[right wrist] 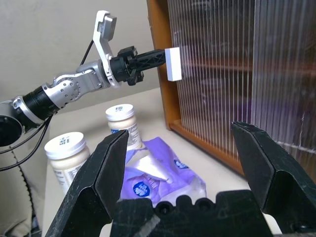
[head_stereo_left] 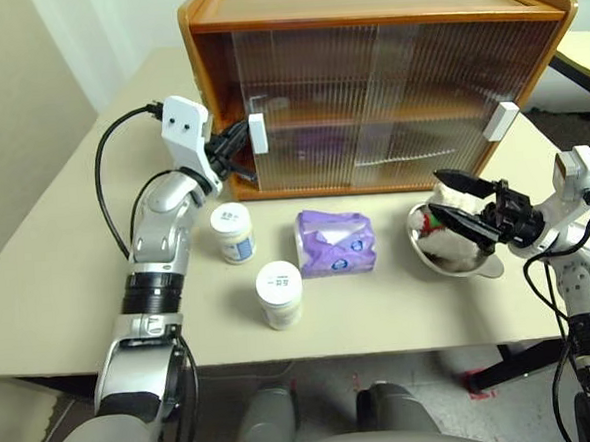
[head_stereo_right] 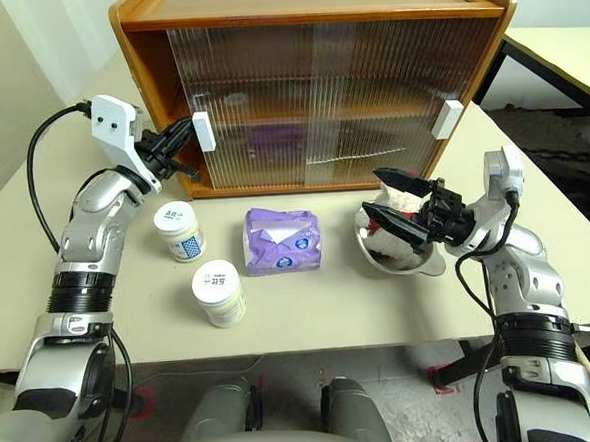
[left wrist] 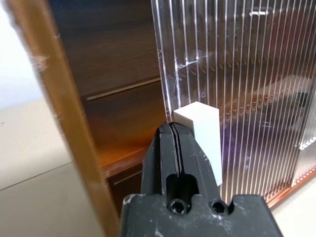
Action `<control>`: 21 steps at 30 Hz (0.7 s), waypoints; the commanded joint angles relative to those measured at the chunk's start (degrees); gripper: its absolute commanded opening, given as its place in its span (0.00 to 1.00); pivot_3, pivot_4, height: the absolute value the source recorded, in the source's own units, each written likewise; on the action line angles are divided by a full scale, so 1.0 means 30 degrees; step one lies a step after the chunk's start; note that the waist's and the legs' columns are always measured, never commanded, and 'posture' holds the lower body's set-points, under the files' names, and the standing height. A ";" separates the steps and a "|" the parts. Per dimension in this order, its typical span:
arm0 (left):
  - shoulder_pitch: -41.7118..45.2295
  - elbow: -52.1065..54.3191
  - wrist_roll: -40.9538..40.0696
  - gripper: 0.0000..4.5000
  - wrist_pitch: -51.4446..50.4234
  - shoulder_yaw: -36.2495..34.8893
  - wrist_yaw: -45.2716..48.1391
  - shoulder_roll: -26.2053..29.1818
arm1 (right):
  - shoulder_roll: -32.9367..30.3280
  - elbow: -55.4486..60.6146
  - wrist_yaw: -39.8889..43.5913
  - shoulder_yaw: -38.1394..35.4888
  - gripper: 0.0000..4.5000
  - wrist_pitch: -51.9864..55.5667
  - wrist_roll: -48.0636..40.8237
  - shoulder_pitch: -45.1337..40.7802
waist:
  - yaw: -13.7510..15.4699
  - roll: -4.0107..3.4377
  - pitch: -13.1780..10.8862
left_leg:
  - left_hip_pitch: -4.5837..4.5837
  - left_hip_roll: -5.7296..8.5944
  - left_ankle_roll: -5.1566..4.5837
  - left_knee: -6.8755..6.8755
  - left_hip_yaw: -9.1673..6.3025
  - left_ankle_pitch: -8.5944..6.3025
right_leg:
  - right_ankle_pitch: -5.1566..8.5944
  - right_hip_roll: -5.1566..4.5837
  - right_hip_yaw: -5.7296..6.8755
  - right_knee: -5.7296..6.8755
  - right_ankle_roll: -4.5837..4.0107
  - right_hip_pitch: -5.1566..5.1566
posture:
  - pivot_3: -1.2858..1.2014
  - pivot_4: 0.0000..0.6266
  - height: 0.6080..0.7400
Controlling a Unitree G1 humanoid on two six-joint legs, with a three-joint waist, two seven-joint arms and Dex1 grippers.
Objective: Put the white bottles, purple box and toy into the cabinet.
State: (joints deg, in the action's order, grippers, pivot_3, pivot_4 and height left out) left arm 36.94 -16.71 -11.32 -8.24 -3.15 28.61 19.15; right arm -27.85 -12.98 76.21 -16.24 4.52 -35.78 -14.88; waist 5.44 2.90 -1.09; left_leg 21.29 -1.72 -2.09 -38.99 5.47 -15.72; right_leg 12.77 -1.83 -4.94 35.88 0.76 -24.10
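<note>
The step in hand looks like opening the cabinet (head_stereo_left: 366, 76): the left pincer (head_stereo_left: 238, 144) is fully closed, holds nothing, and its tip presses against the side of the white handle (head_stereo_left: 258, 133) of the left sliding door (head_stereo_left: 308, 105). In the left wrist view the closed fingers sit just beside this handle, w/ a dark gap of open cabinet between the door edge and the wooden side wall. So the door is slid a bit already, I think, but the gap is narrow.

The right pincer (head_stereo_left: 464, 203) is wide open and empty, hovering just above the metal bowl (head_stereo_left: 488, 264) w/ the white plush bear (head_stereo_left: 447, 247) in it, near the right front of the cabinet. Not touching it as far as I can tell.

All task things are on the surface (head_stereo_left: 59, 296), outside the cabinet: two white jars, one nearer the cabinet (head_stereo_left: 233, 232) and one nearer the front edge (head_stereo_left: 279, 294), and the purple tissue pack (head_stereo_left: 335, 243) between the jars and the bowl. Sth. purple shows blurred behind the ribbed door, cannot tell what.

Next move, in my judgement: push the handle further to the right until the opening is wide enough for the tissue pack, keeping the pincer tip on the handle side so it does not slip off. Nothing is placed yet, so the task is at an early stage.
</note>
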 commanded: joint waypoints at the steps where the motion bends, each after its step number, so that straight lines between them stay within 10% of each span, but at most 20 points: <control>1: 0.0664 -0.0176 0.0140 0.01 -0.0173 0.0531 0.0503 -0.0191 | 0.0240 0.0235 -0.0194 0.0207 1.00 -0.0525 0.0030 -0.0074 | -0.0051 0.0000 0.0000 | 0.0000 -0.0002 -0.0006 0.0000 -0.0002 0.0003 | 0.0000 0.0006 0.0000 0.0000 0.0000 0.0000 | 0.55 0.00 1.00; 21: 0.2519 -0.1041 0.0296 0.01 -0.2704 0.1918 0.0913 -0.2366 | 0.0808 0.1804 -0.1300 0.0273 1.00 -0.0725 -0.0236 0.0816 | -0.0960 -0.0001 0.0000 | 0.0011 0.0007 -0.0063 0.0000 -0.0014 0.0036 | -0.0001 0.0005 -0.0019 0.0005 0.0013 0.0000 | 0.52 0.00 1.00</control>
State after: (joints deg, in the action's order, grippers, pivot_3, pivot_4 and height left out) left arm 43.29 -18.55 -11.15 -16.88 1.19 30.73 12.73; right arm -25.79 -8.93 72.83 -15.84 2.58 -35.91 -13.10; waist 2.56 2.90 -1.09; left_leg 21.32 -1.69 -2.28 -38.99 5.42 -15.61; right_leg 12.77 -1.81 -5.00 35.90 0.81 -24.10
